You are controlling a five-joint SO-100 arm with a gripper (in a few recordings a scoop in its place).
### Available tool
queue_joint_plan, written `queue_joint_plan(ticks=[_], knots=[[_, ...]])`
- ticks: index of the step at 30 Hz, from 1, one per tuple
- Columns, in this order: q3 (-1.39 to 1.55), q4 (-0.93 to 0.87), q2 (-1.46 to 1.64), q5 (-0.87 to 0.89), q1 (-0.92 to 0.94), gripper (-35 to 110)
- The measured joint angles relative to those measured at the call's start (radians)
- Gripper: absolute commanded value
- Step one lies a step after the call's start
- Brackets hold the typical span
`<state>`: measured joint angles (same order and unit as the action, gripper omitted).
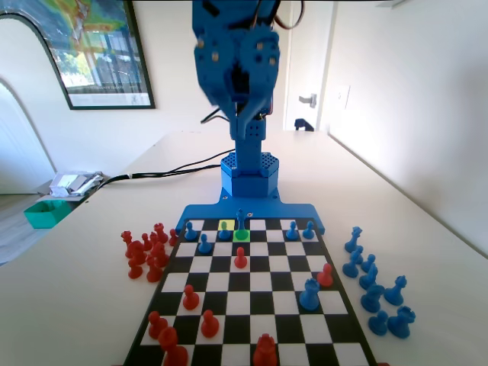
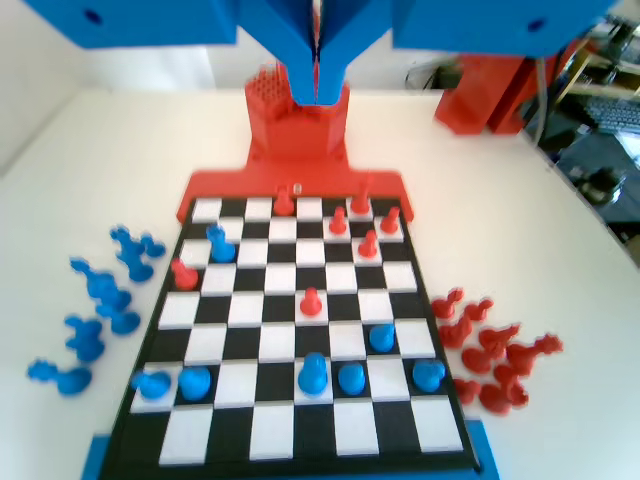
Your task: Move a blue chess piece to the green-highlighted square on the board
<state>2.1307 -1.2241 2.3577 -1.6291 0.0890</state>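
In the fixed view, the board (image 1: 252,293) lay on the white tabletop (image 1: 427,252), its far end joined to the blue arm's base. The green-highlighted square (image 1: 242,235) was in the second row from that base, and the blue chess piece (image 1: 241,221) stood upright on it, its thin top pointing up. A yellow-green lit square (image 1: 226,225) sat just beside the green one, toward the base and to the left. A red pawn (image 1: 240,258) stood two squares nearer the camera than the green square, in the same column. A stout blue piece (image 1: 309,294) stood further down the board on the right. The arm was raised high above its base; I could not tell the hand's state from here.

In the wrist view, the hand (image 2: 318,95) hung from the top edge, well above the board (image 2: 290,330), with its jaws pressed together and nothing between them. The blue chess piece (image 2: 314,374) stood in the second row from the bottom edge, apart from the hand. Captured blue pieces (image 2: 100,310) lay on the tabletop left of the board, and red ones (image 2: 495,350) to its right.
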Motion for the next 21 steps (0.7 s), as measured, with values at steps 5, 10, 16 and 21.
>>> queue_joint_plan(ticks=[5, 10, 16, 21], knots=[[0.002, -0.054, 0.16, 0.02, 0.012, 1], [0.002, -0.129, 0.31, 0.021, 0.018, 1], [0.002, -0.245, 0.43, 0.012, 0.02, 1], [0.002, -0.304, 0.522, 0.0, 0.005, 1]])
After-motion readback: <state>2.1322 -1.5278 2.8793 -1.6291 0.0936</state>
